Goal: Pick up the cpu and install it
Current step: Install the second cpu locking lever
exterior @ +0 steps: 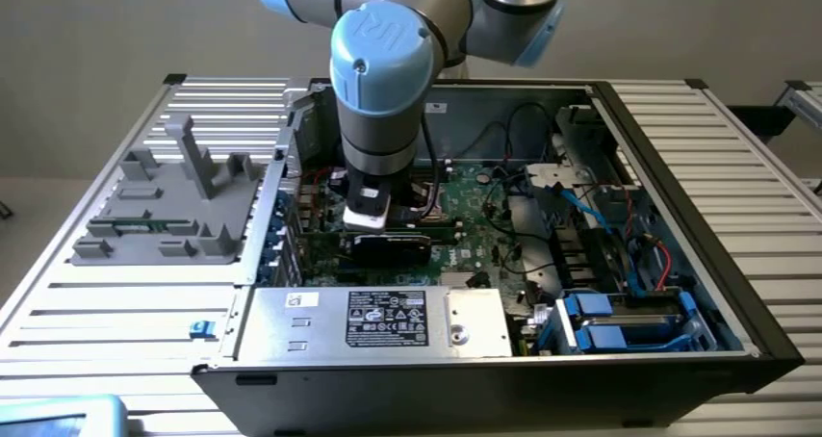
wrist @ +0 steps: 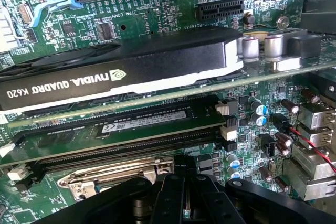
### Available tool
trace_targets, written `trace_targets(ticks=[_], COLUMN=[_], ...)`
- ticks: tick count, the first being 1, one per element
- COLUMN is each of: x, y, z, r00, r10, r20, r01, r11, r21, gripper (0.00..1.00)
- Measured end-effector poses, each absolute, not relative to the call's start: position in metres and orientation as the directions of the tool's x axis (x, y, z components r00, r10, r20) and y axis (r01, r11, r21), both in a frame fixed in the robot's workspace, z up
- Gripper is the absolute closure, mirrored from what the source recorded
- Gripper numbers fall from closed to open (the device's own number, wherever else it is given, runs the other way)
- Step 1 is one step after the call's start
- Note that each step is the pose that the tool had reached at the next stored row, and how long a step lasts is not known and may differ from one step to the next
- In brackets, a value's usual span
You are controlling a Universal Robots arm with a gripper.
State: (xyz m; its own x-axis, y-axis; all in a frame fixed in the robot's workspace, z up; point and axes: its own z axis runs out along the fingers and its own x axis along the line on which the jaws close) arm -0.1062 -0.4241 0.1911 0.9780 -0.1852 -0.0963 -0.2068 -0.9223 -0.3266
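My gripper (wrist: pixel 181 195) is shut tight, its black fingers (wrist: pixel 168 198) pressed together, and I cannot make out anything between them. It hangs low inside the open computer case (exterior: pixel 719 264), just above the motherboard (wrist: pixel 157 11), with a metal socket frame (wrist: pixel 115 174) right beside my fingertips; whether the cpu sits under that frame I cannot tell, and I cannot pick the chip out anywhere else. Just past the frame lies a long black slot, then a green memory stick (wrist: pixel 142 124) seated in its own slot, and beyond that a black graphics card (wrist: pixel 121 72) lettered NVIDIA Quadro K620. Farther on are long black expansion slots, one with a blue latch (wrist: pixel 47 3), and small silver-topped capacitors (wrist: pixel 262 45) near the card's end. In the exterior view my arm (exterior: pixel 379 81), grey with pale blue joints, comes straight down into the middle of the case. A silver power supply (exterior: pixel 372 321) with a label fills the near edge of the case, and blue-tabbed drive bays (exterior: pixel 603 326) sit toward the exterior view's right. The case lies on a table (exterior: pixel 115 302) of ribbed aluminium slats. On the exterior view's left stands a grey plastic fixture (exterior: pixel 173 206) with upright posts. Behind everything is a plain light wall (exterior: pixel 103 23).
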Motion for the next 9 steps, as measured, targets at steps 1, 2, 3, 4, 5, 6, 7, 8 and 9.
trace_targets(ticks=[1,2,3,4,5,6,7,8,9], x=[-0.1064,-0.1066,-0.1067,-0.1068,-0.1068,-0.1068,-0.1068,-0.1068,-0.1068], y=[-0.4242,-0.4243,-0.4245,-0.4247,-0.4247,-0.4247,-0.4247,-0.4247,-0.4248], z=[0.1911,0.1911,0.1911,0.191,0.191,0.1908,0.1908,0.1907,0.1907], r00=[0.978,0.978,0.978,0.978,0.978,0.978,0.978,0.978,0.978], r10=[-0.185,-0.185,-0.185,-0.185,-0.185,-0.185,-0.185,-0.185,-0.185], r20=[-0.096,-0.096,-0.096,-0.096,-0.096,-0.096,-0.096,-0.096,-0.096], r01=[-0.207,-0.207,-0.207,-0.207,-0.207,-0.207,-0.207,-0.207,-0.207], r11=[-0.922,-0.922,-0.922,-0.922,-0.922,-0.922,-0.922,-0.922,-0.922], r21=[-0.327,-0.327,-0.327,-0.327,-0.327,-0.326,-0.326,-0.326,-0.326], gripper=[0.89,0.89,0.89,0.89,0.89,0.89,0.89,0.89,0.89])
